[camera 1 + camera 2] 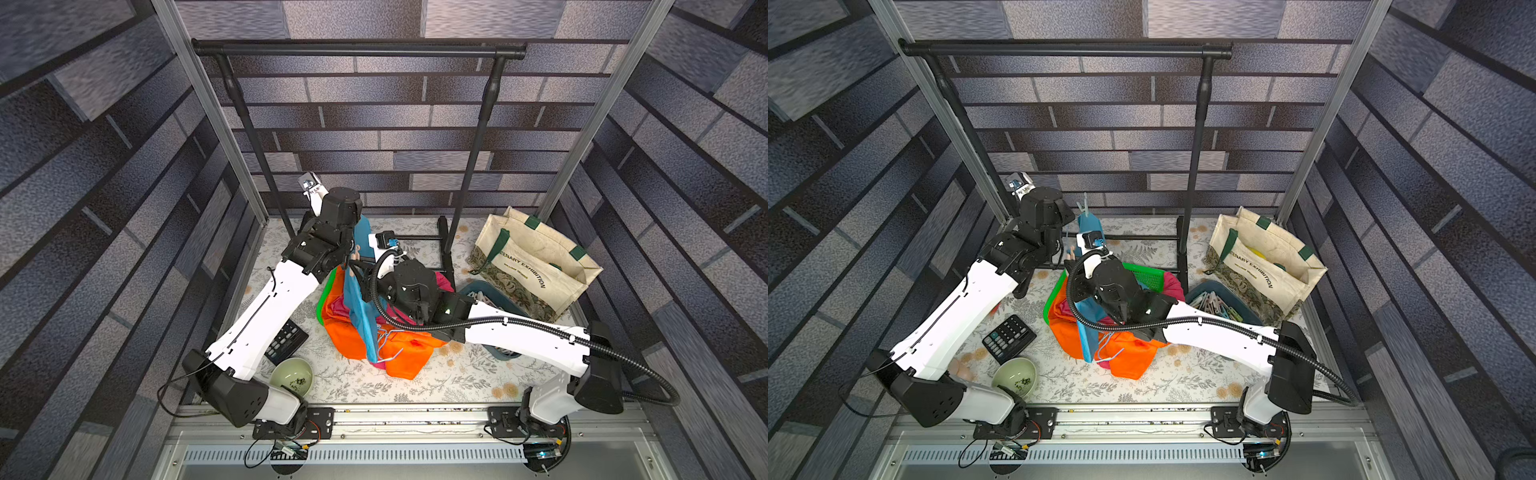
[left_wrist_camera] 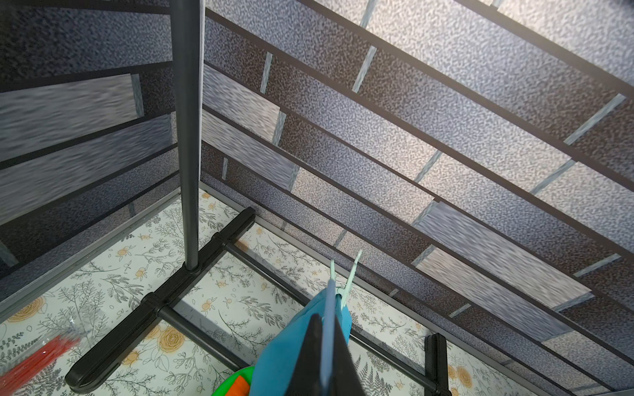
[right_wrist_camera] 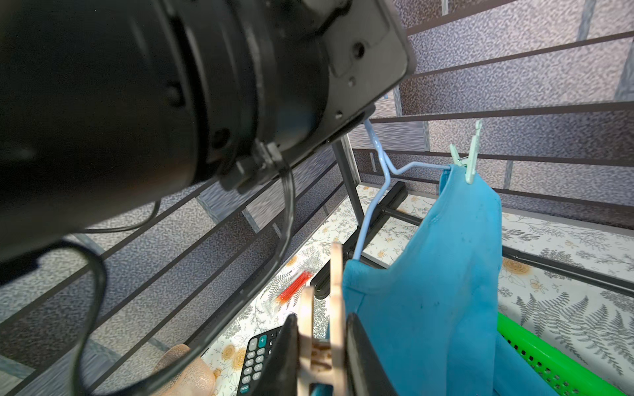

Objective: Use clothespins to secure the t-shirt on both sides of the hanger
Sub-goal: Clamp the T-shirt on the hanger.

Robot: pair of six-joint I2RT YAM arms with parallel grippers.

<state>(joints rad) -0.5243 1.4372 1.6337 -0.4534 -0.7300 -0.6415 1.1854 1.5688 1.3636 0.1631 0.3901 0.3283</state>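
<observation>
Beside the t-shirt (image 3: 429, 274) our R gripper (image 3: 322, 320) pinches a peach clothespin (image 3: 338, 291), pointing straight out; L gripper (image 2: 326, 324) clamps hanger (image 2: 330, 298). Flowery table (image 2: 219, 298), grey walls (image 2: 446, 120).

Left arm (image 1: 282, 299) and right arm (image 1: 532, 345): white link shells, black joint housings, black shoulder covers with small holes. Thin black cable (image 1: 255, 308) clipped along left arm. Ribbed black conduit (image 1: 540, 329) along right arm. Left gripper (image 2: 327, 319) and right gripper (image 3: 322, 329): black fingers.
</observation>
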